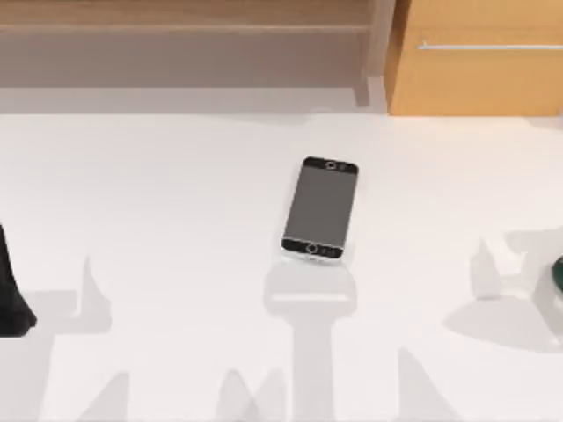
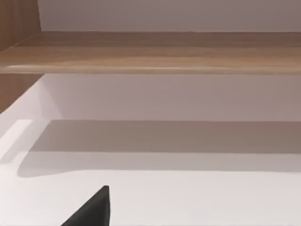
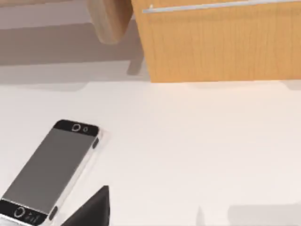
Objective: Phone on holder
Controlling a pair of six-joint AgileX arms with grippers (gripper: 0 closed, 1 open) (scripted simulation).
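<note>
Near the middle of the white desk [image 1: 158, 220] lies the phone [image 1: 320, 209], flat, screen up. Both arms wait at the desk's sides; I cannot tell how their jaws stand. No holder shows. Next, 1 arm must reach the phone and grip it.

Table: a white top [image 1: 158, 193] is spreading under me, catching soft grey shadows.
Behind: a wooden shelf [image 1: 176, 18] is running along the back.
Right: an orange-wood cabinet [image 1: 479, 75] is standing there.

Grey-screened phone [image 1: 320, 210] with black ends, white table [image 1: 176, 202], orange-wood cabinet [image 1: 475, 70]
</note>
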